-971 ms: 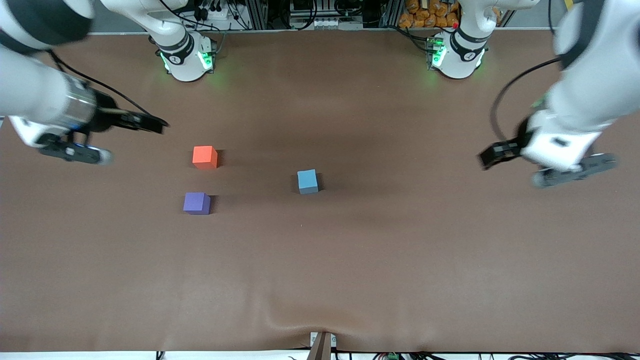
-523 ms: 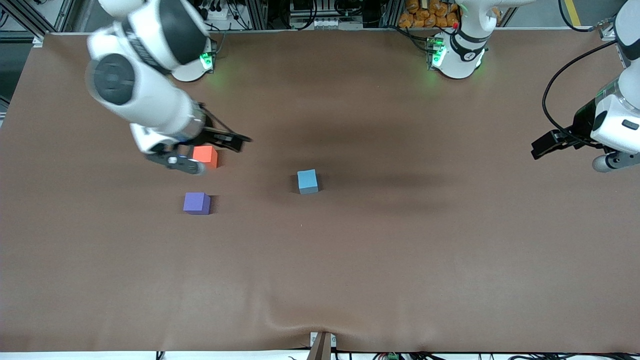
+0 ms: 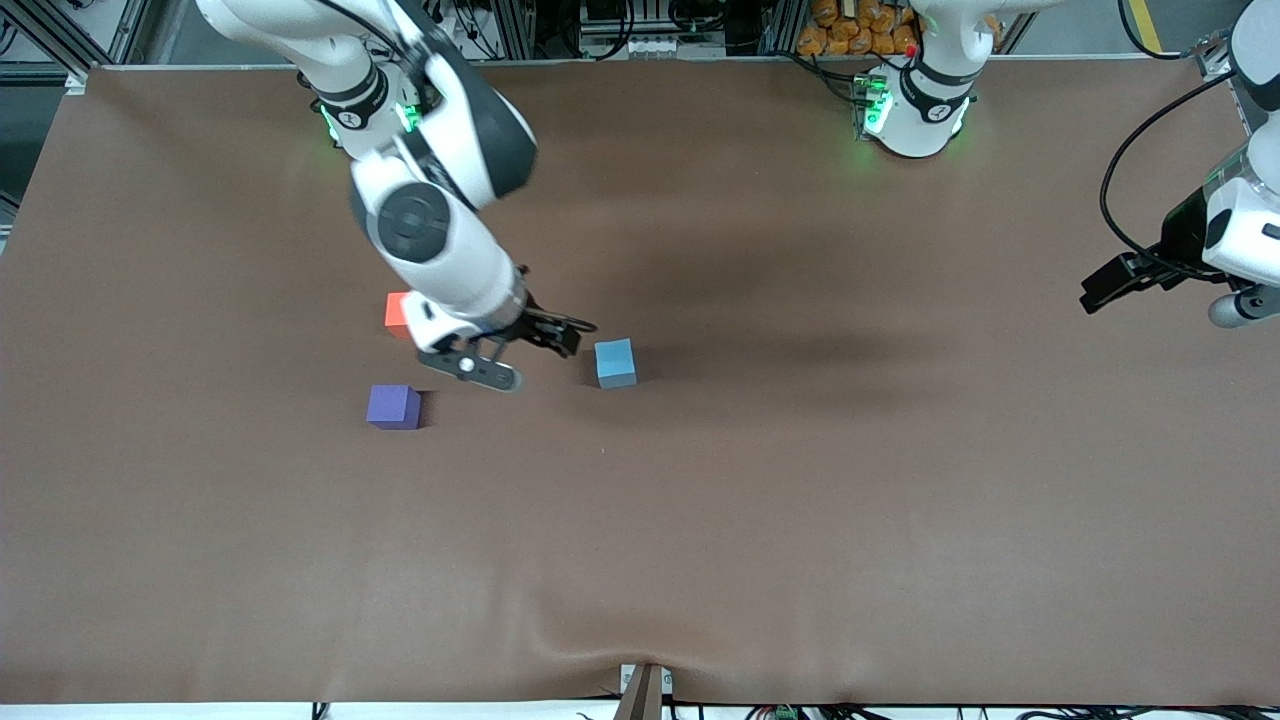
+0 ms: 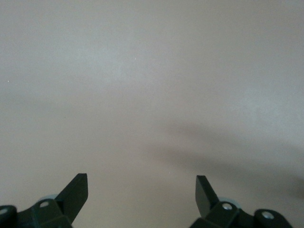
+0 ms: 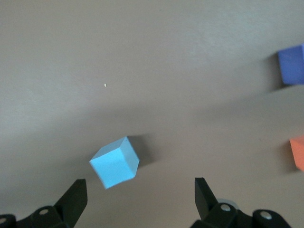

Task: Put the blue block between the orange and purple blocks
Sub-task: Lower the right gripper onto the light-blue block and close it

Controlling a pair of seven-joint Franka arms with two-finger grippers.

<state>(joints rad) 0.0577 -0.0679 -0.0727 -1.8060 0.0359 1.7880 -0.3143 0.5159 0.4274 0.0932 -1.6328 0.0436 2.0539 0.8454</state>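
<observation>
The sky-blue block [image 3: 615, 362] sits on the brown table, toward the left arm's end from the other two cubes. The orange block [image 3: 396, 313] is partly hidden by my right arm. The purple block [image 3: 393, 407] lies nearer the front camera than the orange one, with a gap between them. My right gripper [image 3: 565, 335] is open and empty, just beside the blue block on the orange block's side. In the right wrist view the blue block [image 5: 115, 162] lies just ahead of the open right gripper [image 5: 139, 190], with the purple block [image 5: 292, 65] and orange block [image 5: 298, 151] at the edge. My left gripper [image 3: 1105, 285] waits open at its end of the table.
The brown table cover [image 3: 800, 500] has a wrinkle near the front edge [image 3: 600, 650]. Both arm bases [image 3: 915, 110] stand along the back edge. The left wrist view shows only bare cover under the left gripper [image 4: 141, 183].
My right arm has swung from its end of the table, over the orange block, to beside the blue block. My left arm has drawn back toward its end of the table.
</observation>
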